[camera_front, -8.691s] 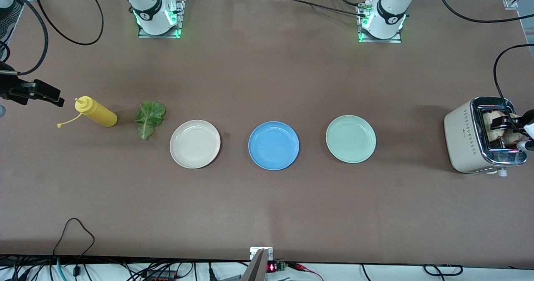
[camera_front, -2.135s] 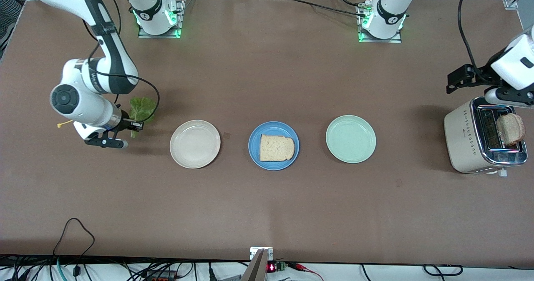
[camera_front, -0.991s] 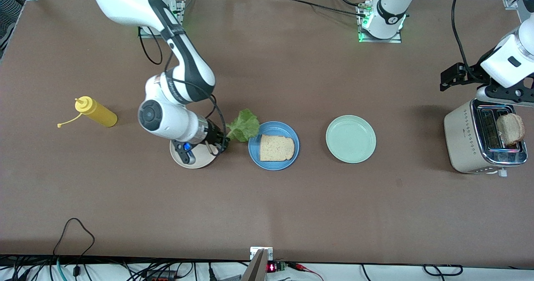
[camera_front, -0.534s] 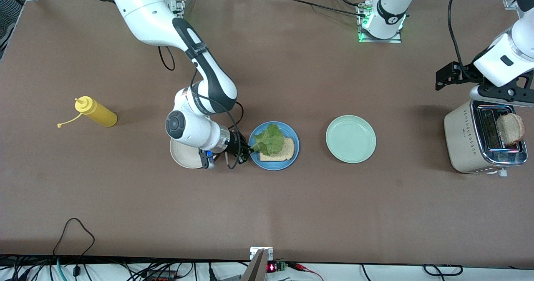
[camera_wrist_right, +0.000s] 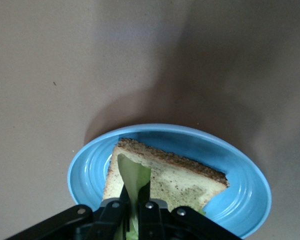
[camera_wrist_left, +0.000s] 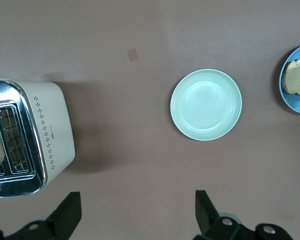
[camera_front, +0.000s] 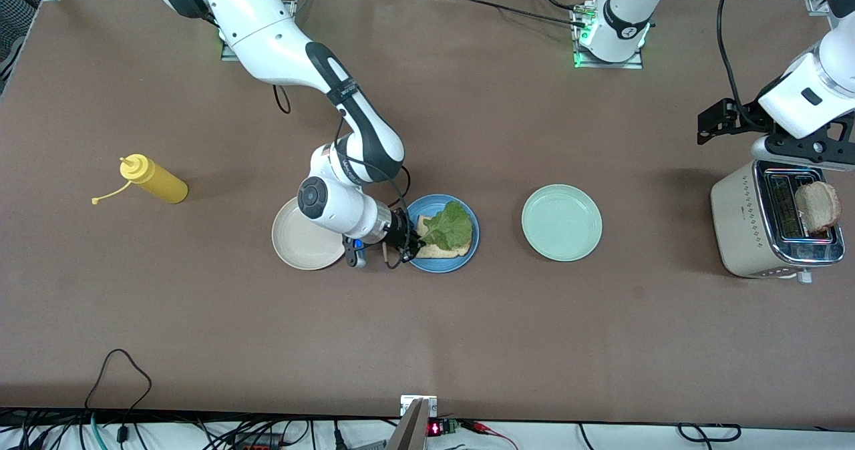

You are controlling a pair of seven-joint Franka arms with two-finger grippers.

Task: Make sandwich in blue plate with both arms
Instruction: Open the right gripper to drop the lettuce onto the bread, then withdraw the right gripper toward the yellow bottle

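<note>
A slice of toast (camera_front: pixel 442 248) lies in the blue plate (camera_front: pixel 467 253) at mid-surface, the lettuce leaf (camera_front: pixel 449 226) draped over it. The right gripper (camera_front: pixel 409 242) is clamped on the leaf's stem at the plate's rim. The left gripper (camera_wrist_left: pixel 135 212) – fingers spread wide, holding nothing – hangs over the toaster (camera_front: pixel 748 223), where a second slice (camera_front: pixel 816 207) stands in a slot.

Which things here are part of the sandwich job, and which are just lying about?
Part of the job: blue plate, bread slice on it, lettuce held by the right gripper, second slice in the toaster, left gripper.

Lying about: beige plate, green plate, mustard bottle.
</note>
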